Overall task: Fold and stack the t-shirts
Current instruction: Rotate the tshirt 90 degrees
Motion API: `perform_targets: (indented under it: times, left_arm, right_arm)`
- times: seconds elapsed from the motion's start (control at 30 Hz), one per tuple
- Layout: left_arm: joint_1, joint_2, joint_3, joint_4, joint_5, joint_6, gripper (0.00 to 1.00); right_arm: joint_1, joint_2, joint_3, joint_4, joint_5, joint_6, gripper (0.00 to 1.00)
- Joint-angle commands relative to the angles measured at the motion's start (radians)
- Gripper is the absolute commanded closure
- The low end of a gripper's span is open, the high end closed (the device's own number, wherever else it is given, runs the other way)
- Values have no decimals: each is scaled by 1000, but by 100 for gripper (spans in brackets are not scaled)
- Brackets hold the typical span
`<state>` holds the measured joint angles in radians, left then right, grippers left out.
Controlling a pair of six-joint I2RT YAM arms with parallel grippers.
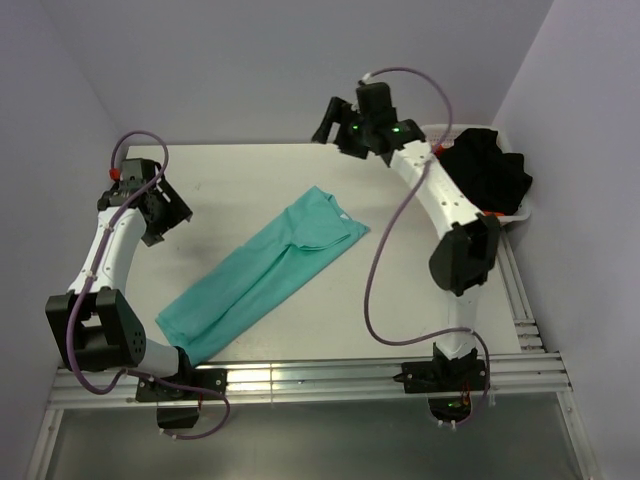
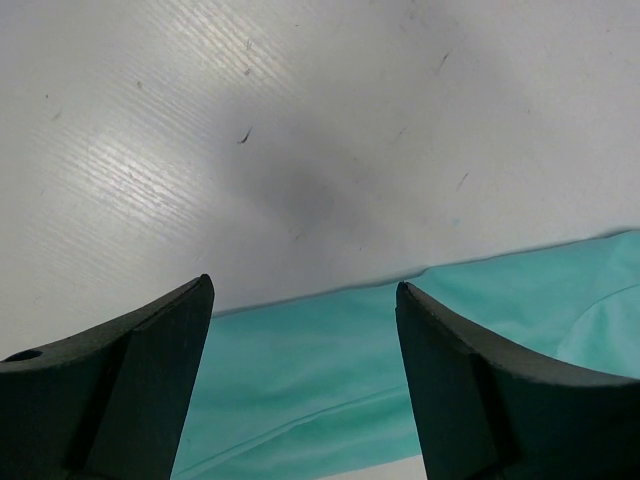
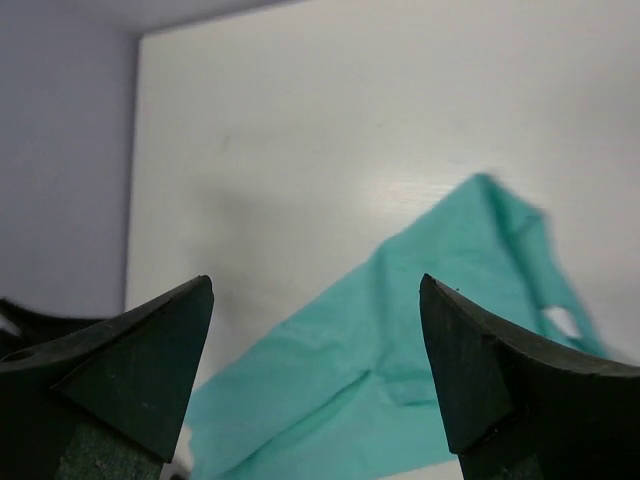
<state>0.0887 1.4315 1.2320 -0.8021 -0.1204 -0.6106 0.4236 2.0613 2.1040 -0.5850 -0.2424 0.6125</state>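
While left tool (image 2: 302, 288), right tool (image 3: 316, 282) gape empty, teal t-shirt (image 1: 265, 270) lies diagonal

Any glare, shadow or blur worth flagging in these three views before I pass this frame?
Top external: even light, sharp, glare only on the silver aluminium rails at the near edge. Left wrist: a bright sheen and a soft dark shadow patch on the white table. Right wrist: the long teal t-shirt looks blurred, most at its far end.
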Motion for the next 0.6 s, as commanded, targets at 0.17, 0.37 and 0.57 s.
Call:
perform_targets:
  times: [0.17,0.37,0.57]
  left_arm:
    - [3,4,-37,87,68,-38,20]
    - [3,18,-13,92,77,-37,20]
    - [3,-5,-34,84,68,-37,20]
  right_arm:
    - [-60,-168,-375,-282,365,-51,9]
    - [-60,-164,-484,-286,298,-28,9]
    - [-60,-104,-472,-296,278,-30,10]
